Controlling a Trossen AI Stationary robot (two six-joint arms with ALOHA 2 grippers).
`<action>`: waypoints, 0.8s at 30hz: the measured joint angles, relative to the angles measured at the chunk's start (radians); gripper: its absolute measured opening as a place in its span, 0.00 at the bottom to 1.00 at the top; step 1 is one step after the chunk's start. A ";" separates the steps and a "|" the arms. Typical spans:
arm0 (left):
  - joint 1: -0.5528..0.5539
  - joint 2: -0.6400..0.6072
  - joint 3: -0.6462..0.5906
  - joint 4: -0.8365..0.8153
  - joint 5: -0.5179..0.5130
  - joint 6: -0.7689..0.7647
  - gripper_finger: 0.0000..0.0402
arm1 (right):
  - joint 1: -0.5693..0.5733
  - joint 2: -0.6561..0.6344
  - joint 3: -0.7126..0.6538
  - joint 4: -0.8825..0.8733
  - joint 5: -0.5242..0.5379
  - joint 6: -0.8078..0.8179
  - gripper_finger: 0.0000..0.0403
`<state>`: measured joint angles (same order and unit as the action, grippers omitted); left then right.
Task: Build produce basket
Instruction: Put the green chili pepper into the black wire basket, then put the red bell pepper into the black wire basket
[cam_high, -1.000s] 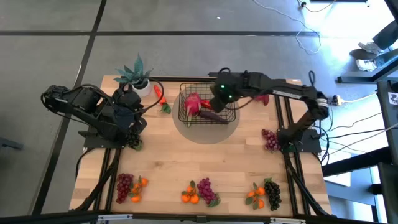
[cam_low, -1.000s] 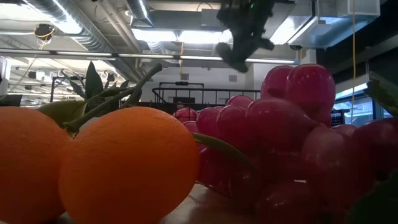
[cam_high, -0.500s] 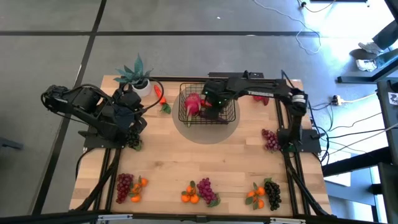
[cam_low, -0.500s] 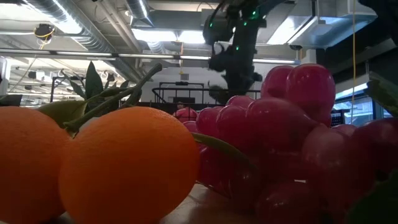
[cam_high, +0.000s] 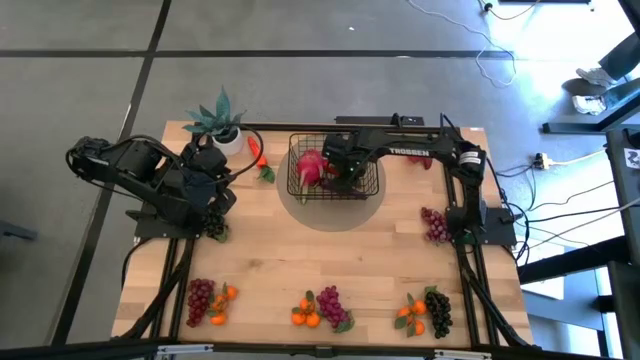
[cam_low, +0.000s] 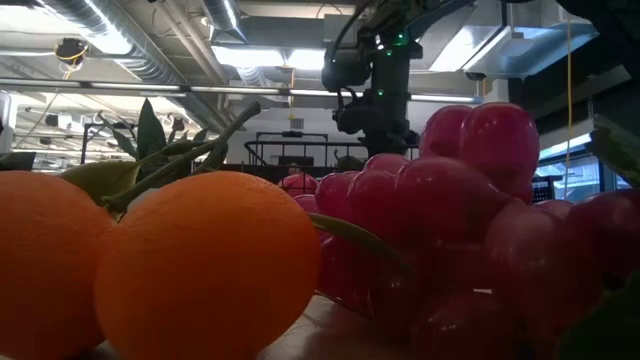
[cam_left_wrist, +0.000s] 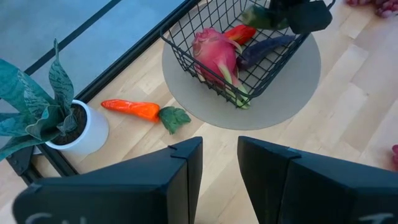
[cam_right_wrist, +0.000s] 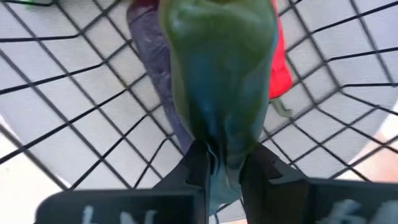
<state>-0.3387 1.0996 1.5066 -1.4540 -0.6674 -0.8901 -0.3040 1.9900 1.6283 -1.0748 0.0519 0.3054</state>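
The right gripper's fingers (cam_right_wrist: 261, 165) are pinched nearly shut on a green pepper, with the eggplant (cam_right_wrist: 149, 68) and a red pepper (cam_right_wrist: 278, 62) just beyond, all inside the basket (cam_right_wrist: 87, 118). I'd lower a touch more and open only once the piece rests on the mesh.

From above, the right gripper (cam_high: 342, 165) sits over the basket (cam_high: 372, 190), beside the dragon fruit (cam_high: 310, 166).

In the left wrist view, the left gripper (cam_left_wrist: 219, 163) waits with fingers spread and empty, above the table (cam_left_wrist: 348, 106) near the carrot (cam_left_wrist: 132, 109).
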 joint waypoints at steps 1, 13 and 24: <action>0.000 0.000 0.000 0.000 0.000 0.000 0.22 | 0.000 0.000 0.000 0.000 -0.002 0.000 0.10; 0.000 0.000 0.000 0.000 0.000 0.002 0.22 | -0.001 0.000 0.000 0.004 -0.001 -0.023 0.19; 0.000 0.000 0.000 0.000 0.000 0.002 0.22 | -0.003 0.000 0.000 0.001 -0.001 -0.029 0.39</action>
<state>-0.3386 1.0996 1.5066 -1.4540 -0.6674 -0.8883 -0.3069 1.9895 1.6288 -1.0739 0.0507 0.2763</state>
